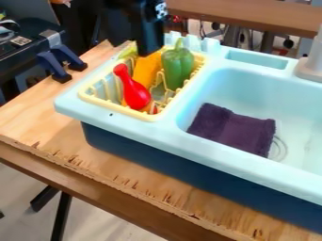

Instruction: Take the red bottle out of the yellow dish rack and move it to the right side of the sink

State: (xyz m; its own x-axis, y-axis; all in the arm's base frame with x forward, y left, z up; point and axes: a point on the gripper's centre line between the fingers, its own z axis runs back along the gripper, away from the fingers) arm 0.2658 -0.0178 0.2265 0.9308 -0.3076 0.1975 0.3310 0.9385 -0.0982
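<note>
My gripper [148, 50] is above the rack's far part; I cannot tell whether it is wide, narrow or holding something. The light blue sink [148, 126] bears the yellow rack [99, 97] and, in its basin, a purple cloth [232, 128]. The rack holds several things, among them a green pepper [178, 66] at right, an orange thing [147, 70] just below me, and a red, thin-necked thing [135, 94] nearer the front.

1. The camera view looks down at a slant from above the near edge of the counter [37, 113].
2. It faces across the toy sink [207, 148] towards the faucet side, turned so that the counter's near edge runs diagonally, from middle left to lower right.
3. It stands fairly near: the yellow rack [116, 108] fits whole, while the sink runs past the right border.
</note>
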